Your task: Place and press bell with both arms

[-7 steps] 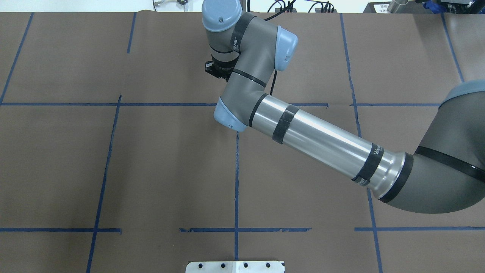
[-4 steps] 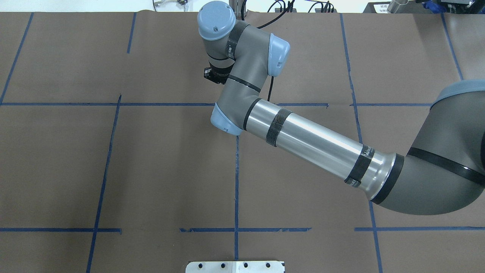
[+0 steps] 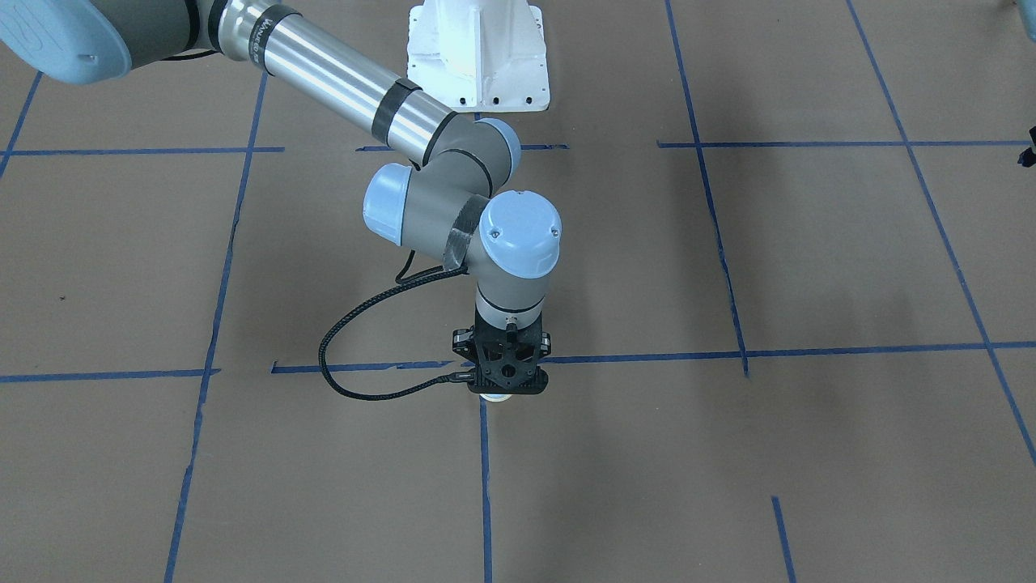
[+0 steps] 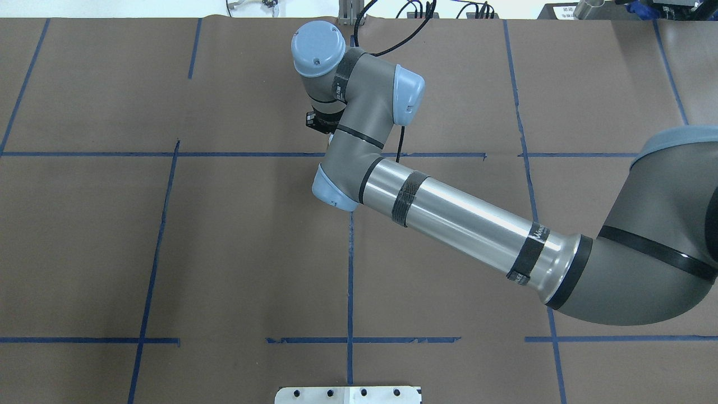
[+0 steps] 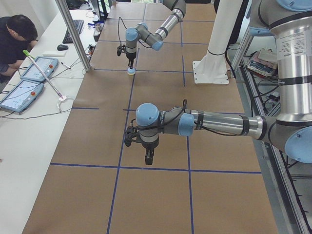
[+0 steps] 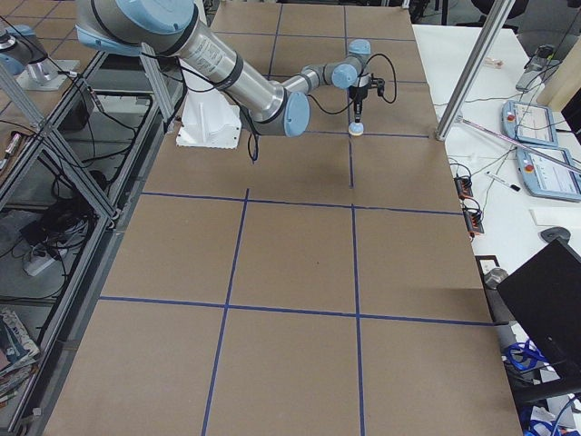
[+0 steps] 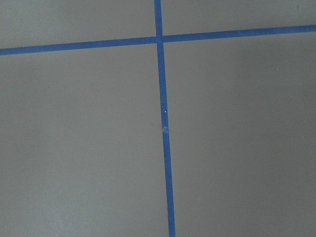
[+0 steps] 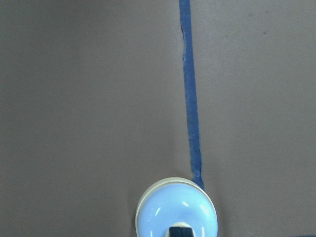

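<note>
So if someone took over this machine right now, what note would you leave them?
Right end effector: looks shut, tip on top of the bell; gripping or pressing, I cannot tell.
Left end effector: hangs over mid-table, away from the bell; open or shut unclear.
Bell: on the table, far middle, beside a blue tape line.
Done: bell seems placed. Left: the left arm's part.

place: robotics lab | evidence: blue tape grid (image 4: pixel 350 269) on paper-covered table (image 4: pixel 252 252) | teach pendants (image 5: pixel 38 68) on side bench (image 5: pixel 29 131) | operator (image 5: pixel 12 41) seated
</note>
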You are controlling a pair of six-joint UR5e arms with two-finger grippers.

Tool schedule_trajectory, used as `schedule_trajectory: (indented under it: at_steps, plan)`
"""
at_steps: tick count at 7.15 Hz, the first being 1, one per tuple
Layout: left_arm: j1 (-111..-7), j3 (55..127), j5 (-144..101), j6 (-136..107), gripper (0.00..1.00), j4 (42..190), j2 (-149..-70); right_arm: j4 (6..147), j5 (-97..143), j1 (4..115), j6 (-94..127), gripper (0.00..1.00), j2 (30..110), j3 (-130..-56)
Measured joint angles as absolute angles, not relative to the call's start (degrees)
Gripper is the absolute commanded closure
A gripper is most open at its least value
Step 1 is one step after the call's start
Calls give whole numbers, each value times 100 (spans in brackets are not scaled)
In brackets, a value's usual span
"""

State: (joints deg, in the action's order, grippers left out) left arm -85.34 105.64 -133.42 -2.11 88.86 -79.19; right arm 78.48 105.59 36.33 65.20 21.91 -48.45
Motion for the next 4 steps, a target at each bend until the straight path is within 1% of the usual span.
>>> schedule_trajectory:
  at_steps: [1,2,3,4]
  plan:
    - [-8534,10564,-13342,-211,0,8886,-7919,7855,10551,3625,6514,100,2189,-4846]
    - [-8534,10564,-13342,-211,0,8886,-7919,7859,10579,3633,6503,98,2171,-4904]
    - [-8534,10564,-13342,-213,0,8886,-7919,7862,10712,3720,6491,81,2123,-5037]
    - [-8534,10564,-13340,-217,0,8886,-7919,7884,10966,3845,6483,37,2106,-5175]
